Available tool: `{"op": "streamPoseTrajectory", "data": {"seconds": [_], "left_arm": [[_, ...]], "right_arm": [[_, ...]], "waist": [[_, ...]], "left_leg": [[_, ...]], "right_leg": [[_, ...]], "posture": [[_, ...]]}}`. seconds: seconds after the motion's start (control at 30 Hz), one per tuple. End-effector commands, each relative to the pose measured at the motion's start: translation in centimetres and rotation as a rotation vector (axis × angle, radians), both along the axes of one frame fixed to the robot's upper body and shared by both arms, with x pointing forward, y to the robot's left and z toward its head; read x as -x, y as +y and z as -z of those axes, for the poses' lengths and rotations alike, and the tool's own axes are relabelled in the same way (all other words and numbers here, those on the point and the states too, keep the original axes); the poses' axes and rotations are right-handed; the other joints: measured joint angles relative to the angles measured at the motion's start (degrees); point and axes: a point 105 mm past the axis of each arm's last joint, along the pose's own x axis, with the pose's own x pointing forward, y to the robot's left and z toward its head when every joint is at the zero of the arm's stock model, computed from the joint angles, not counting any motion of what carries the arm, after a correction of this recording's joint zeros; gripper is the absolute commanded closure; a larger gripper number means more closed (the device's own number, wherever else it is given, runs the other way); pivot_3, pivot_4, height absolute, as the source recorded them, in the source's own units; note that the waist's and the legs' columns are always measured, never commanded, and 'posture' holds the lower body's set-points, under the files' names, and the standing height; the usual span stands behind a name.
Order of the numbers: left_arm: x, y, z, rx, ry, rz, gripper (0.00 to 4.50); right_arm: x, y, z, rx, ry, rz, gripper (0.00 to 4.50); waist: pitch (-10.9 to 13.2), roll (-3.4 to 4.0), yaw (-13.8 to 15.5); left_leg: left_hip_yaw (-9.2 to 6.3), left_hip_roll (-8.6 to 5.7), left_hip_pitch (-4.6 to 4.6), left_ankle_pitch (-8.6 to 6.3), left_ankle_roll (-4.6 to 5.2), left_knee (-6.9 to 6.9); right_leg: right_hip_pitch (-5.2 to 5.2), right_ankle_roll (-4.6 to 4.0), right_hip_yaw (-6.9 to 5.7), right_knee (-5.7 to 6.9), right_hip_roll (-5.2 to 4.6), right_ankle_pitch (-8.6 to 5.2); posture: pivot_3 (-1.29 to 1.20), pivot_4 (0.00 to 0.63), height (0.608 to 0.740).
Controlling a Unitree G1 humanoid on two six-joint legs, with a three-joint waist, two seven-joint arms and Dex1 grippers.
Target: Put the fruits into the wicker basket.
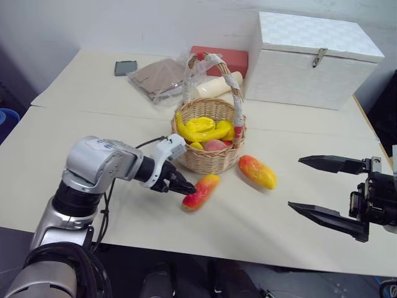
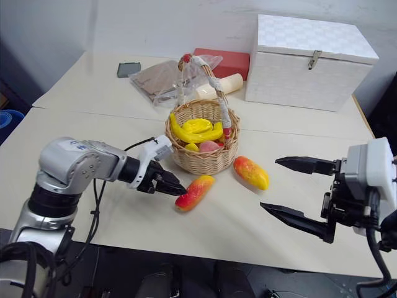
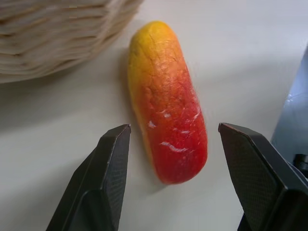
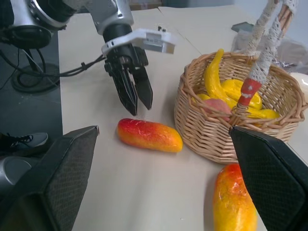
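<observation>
Wicker basket (image 1: 209, 146) mid-worktop (image 1: 80, 143) already holds yellow bananas (image 1: 201, 129) plus a pinkish fruit. Two mangoes left out: near mango (image 1: 201, 191) just in front of basket, second mango (image 1: 258, 171) beside it. Left hand (image 1: 183, 187) fingers apart, straddling near mango's red end, not gripping. Right hand (image 1: 322, 188) wide apart, empty, off to the side.

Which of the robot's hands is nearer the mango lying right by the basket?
Left. The left hand hovers open at the mango's red end; the right hand waits open, well off to the side.
</observation>
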Motion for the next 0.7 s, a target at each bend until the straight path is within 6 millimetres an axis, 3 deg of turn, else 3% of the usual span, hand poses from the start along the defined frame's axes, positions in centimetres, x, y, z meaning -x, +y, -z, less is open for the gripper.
{"op": "streamPoseTrajectory", "data": {"seconds": [0.03,0.27,0.5,0.7], "left_arm": [[0.0,-1.3,-0.5,0.019,-0.025,0.057,1.44],[-0.2,-2.3,1.2,-0.063,-0.022,0.093,1.44],[-0.5,-2.5,2.4,-0.108,-0.031,0.121,3.01],[0.2,-1.0,2.1,-0.123,-0.038,0.165,3.12]], "right_arm": [[0.5,0.2,-0.6,-0.01,-0.042,0.01,0.0],[0.6,0.5,-0.9,-0.028,-0.052,0.025,0.0],[0.5,0.7,-1.0,-0.031,-0.056,0.033,0.0],[0.1,0.7,-0.9,-0.035,-0.054,0.026,0.0]], "waist": [[0.0,0.0,0.01],[0.0,0.0,-0.09],[0.0,0.0,-0.01],[0.0,0.0,-0.29]], "left_leg": [[0.0,0.0,-0.01,0.01,-0.01,0.0],[-0.01,0.01,-0.01,0.0,0.0,-0.03],[-0.03,0.0,-0.02,-0.04,0.06,-0.04],[-0.03,0.01,-0.02,-0.1,0.16,-0.07]], "right_leg": [[-0.01,0.0,0.0,-0.01,0.0,0.0],[-0.01,0.0,0.0,-0.04,0.01,0.0],[0.01,0.0,0.0,-0.1,0.0,0.0],[0.02,0.01,0.0,-0.16,0.0,0.01]], "posture": [[0.0,0.15,0.74],[0.0,0.15,0.74],[0.0,0.15,0.74],[0.0,0.15,0.74]]}}
